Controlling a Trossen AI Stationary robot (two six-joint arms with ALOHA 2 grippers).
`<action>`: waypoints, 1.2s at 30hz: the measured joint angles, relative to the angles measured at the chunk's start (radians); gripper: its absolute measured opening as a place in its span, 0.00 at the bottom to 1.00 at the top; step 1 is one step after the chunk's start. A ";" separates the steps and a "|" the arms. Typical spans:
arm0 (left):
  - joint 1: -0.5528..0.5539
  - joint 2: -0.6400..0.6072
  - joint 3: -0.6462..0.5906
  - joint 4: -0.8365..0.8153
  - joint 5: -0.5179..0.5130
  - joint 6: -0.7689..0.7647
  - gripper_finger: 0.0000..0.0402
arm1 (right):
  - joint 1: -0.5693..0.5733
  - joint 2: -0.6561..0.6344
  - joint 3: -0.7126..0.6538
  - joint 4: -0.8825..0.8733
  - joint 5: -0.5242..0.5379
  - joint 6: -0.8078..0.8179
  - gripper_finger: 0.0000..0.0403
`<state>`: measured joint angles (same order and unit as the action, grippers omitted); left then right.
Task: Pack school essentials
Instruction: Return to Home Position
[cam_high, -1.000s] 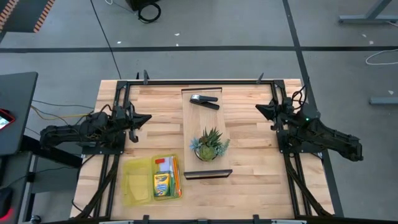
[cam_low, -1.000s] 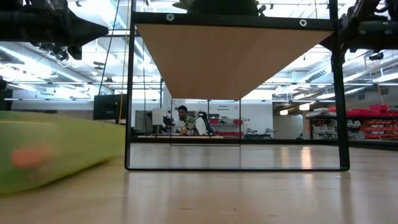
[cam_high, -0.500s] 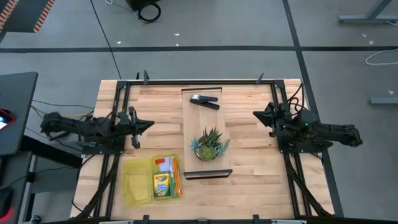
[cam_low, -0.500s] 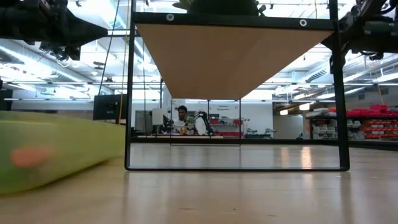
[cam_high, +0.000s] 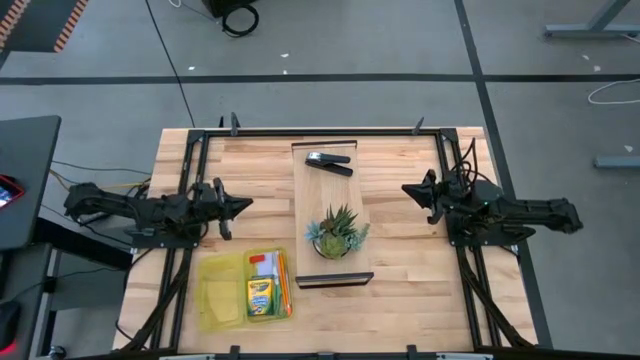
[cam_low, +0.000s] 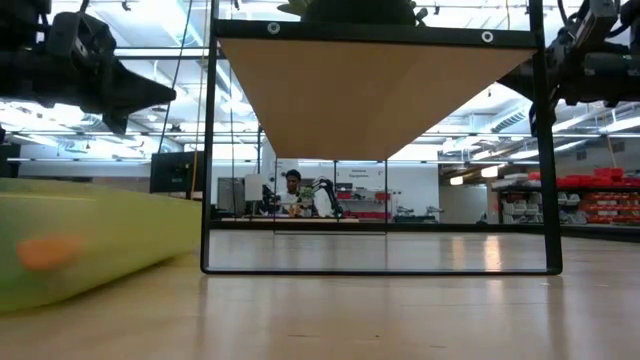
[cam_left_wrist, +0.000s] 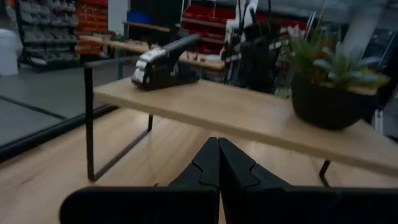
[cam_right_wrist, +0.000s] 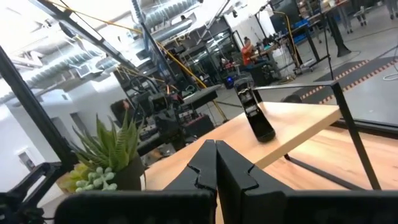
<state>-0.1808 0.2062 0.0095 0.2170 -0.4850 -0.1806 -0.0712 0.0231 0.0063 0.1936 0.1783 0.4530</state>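
Observation:
Near the table's front left lies a translucent yellow-green pouch (cam_high: 220, 293), a blurred green mass (cam_low: 90, 235) in the low view. On or in it are a yellow-and-green crayon box (cam_high: 261, 298), thin orange pencils (cam_high: 284, 285) and a small white-and-red item (cam_high: 263, 264). I see no scissors or blue note pad. My left gripper (cam_high: 248, 205) (cam_left_wrist: 218, 146) hovers shut above the table, beyond the pouch. My right gripper (cam_high: 404, 190) (cam_right_wrist: 215, 149) hovers shut on the right side, pointing at the shelf.
A low wooden shelf on black legs (cam_high: 345, 195) stands mid-table between the arms, carrying a black stapler (cam_high: 329, 162) and a spiky green potted plant (cam_high: 337, 232). A black frame (cam_high: 330, 130) runs along the table's far edge. Bare wood lies to the right of the shelf.
Both grippers have crept inward toward the shelf and a little toward the table's near edge; the low view shows the left one sinking slightly. Both stayed shut. The pouch and its contents have not moved.

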 joint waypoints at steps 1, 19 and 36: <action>0.000 0.001 0.000 -0.012 0.001 -0.009 0.00 | -0.005 0.000 0.000 -0.001 -0.004 0.000 0.02; 0.001 0.003 -0.001 -0.021 -0.065 0.277 0.11 | -0.018 0.017 0.004 -0.153 0.056 -0.389 0.02; 0.001 0.003 -0.002 -0.020 -0.065 0.455 0.10 | -0.018 0.017 0.004 -0.154 0.053 -0.457 0.02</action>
<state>-0.1802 0.2089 0.0078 0.1967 -0.5495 0.2741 -0.0895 0.0402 0.0101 0.0399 0.2317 -0.0040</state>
